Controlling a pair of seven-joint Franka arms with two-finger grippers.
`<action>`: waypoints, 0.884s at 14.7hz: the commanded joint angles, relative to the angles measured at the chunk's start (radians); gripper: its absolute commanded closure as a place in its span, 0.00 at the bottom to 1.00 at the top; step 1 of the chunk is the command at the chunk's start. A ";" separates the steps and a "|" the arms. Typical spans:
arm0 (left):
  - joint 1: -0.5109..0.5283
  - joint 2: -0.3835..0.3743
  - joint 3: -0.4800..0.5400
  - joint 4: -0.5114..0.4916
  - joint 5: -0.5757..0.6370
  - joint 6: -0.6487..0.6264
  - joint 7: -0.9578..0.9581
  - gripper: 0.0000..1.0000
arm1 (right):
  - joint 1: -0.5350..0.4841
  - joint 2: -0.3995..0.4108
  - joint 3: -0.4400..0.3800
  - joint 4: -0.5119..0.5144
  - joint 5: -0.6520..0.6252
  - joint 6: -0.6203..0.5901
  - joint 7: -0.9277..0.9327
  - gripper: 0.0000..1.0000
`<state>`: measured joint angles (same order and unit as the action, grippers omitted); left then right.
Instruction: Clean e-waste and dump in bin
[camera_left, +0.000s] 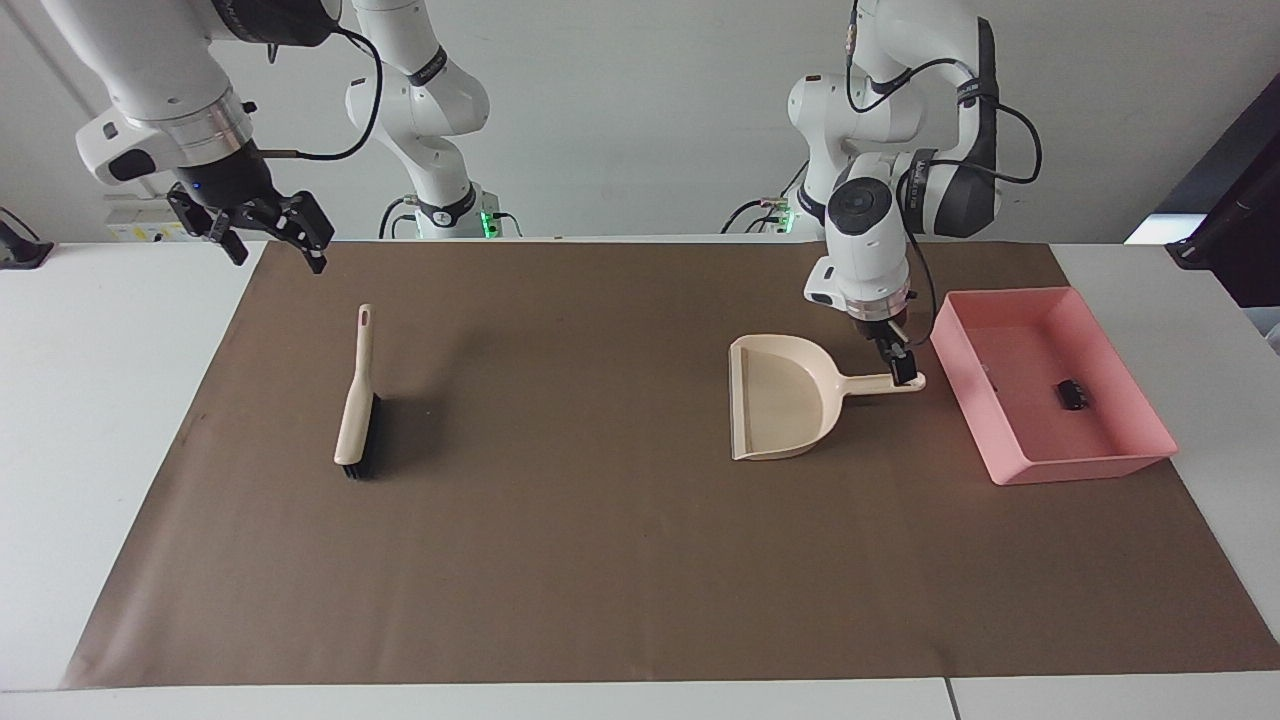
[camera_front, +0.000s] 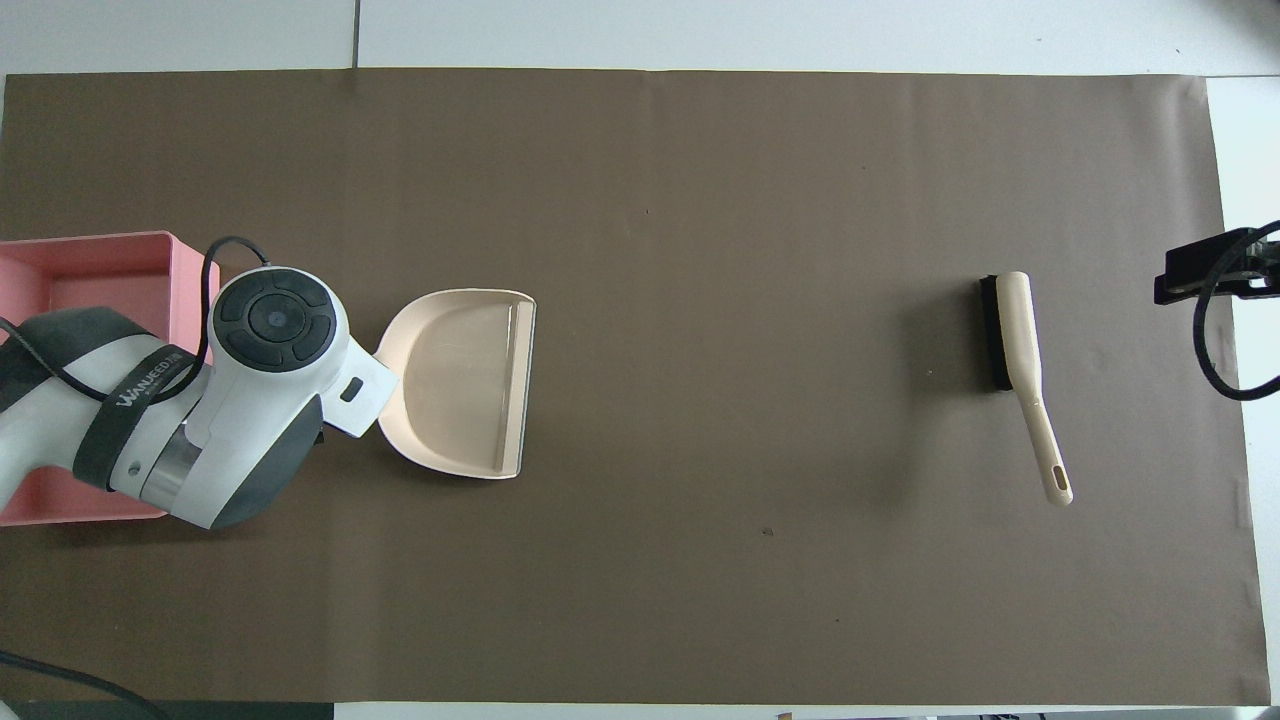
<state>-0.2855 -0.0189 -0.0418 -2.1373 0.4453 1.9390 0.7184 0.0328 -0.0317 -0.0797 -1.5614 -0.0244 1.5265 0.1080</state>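
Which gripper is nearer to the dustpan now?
Left. The left gripper is at the end of the dustpan handle; the right gripper waits over the mat's edge near the brush.

A plain, pale grey wall (camera_left: 640, 110) closes the room where the arms are mounted, evenly lit with no hard shadows. The white surface (camera_left: 110, 420) is made of panels, with a seam showing along its edge farthest from the robots. A large brown mat (camera_left: 600, 560) covers most of it, leaving white margins at both ends. A dark slanted panel (camera_left: 1235, 210) stands at the left arm's end, and cables with a small green light (camera_left: 487, 218) sit low against the wall.
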 joint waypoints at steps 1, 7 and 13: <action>0.083 -0.029 -0.001 -0.016 -0.014 -0.041 -0.337 0.02 | 0.006 -0.013 -0.009 -0.008 0.000 -0.011 -0.016 0.00; 0.224 -0.026 0.005 0.071 -0.261 -0.048 -0.525 0.02 | 0.010 -0.014 -0.008 -0.014 0.000 0.003 -0.028 0.00; 0.330 -0.023 0.007 0.383 -0.462 -0.242 -0.660 0.02 | 0.015 -0.016 -0.006 -0.014 0.000 -0.017 -0.047 0.00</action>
<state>0.0231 -0.0494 -0.0274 -1.8839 0.0240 1.8088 0.1099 0.0443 -0.0317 -0.0821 -1.5619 -0.0244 1.5254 0.0862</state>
